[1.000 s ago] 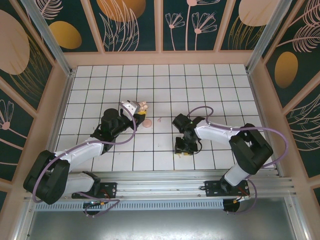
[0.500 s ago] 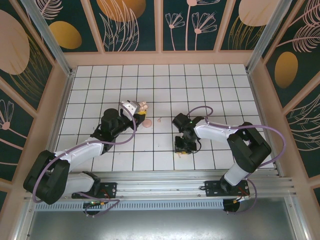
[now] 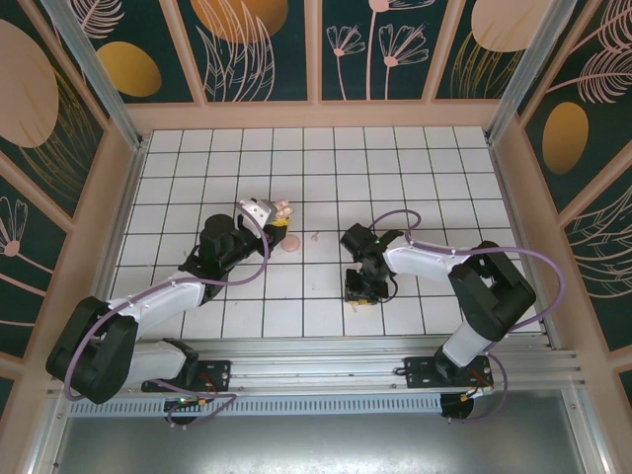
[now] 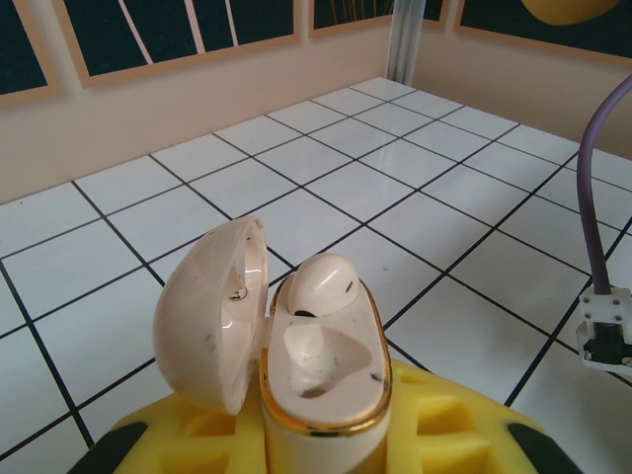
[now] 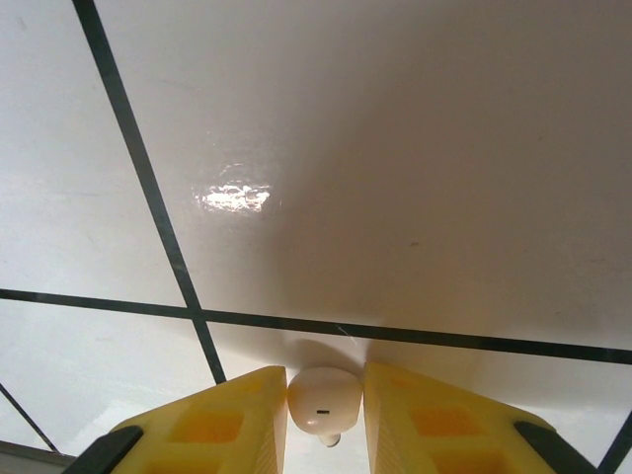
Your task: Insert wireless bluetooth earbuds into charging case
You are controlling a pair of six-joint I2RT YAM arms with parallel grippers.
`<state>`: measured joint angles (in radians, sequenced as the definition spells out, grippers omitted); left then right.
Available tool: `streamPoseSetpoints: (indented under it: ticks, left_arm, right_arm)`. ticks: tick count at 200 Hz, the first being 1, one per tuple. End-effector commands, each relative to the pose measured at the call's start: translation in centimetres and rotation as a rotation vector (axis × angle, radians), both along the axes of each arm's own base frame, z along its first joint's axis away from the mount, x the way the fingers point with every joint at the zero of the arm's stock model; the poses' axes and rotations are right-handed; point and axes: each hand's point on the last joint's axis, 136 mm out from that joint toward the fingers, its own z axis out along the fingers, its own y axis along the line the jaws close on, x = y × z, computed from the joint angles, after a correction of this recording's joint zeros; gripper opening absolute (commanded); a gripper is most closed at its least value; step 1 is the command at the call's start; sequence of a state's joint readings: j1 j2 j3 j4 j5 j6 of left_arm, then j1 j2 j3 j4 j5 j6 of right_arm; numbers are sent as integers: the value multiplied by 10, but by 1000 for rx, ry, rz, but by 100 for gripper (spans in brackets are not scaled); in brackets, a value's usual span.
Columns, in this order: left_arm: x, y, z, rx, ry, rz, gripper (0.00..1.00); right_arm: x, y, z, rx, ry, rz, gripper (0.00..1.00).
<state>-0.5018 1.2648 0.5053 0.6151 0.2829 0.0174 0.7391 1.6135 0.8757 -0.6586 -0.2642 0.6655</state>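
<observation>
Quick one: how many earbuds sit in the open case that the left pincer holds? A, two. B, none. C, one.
C: the charging case holds one earbud in its far socket, the near socket lies empty, and the second earbud is in the right pincer.

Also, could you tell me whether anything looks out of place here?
Only slightly: a tiny pale piece lies loose beside a round pink object, apart from the open charging case in the left jaws. I cannot tell what it is.
</observation>
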Motion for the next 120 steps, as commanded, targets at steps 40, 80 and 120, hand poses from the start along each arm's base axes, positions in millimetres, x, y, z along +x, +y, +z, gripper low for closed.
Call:
streamPoseSetpoints:
  ticks: [40,80,120]
  left_arm:
    - [0,-3,17,-18,-33,-14,18]
    - [-1,-5,14,-23,-28,-22,18]
    - [-5,-11,14,-53,-33,-64,17]
  right_arm:
    - [-10,-5,-8,-32,44,-14,24]
    - [1,-4,2,-17,-27,-43,21]
    - [31,3,29,75,-216,-118,20]
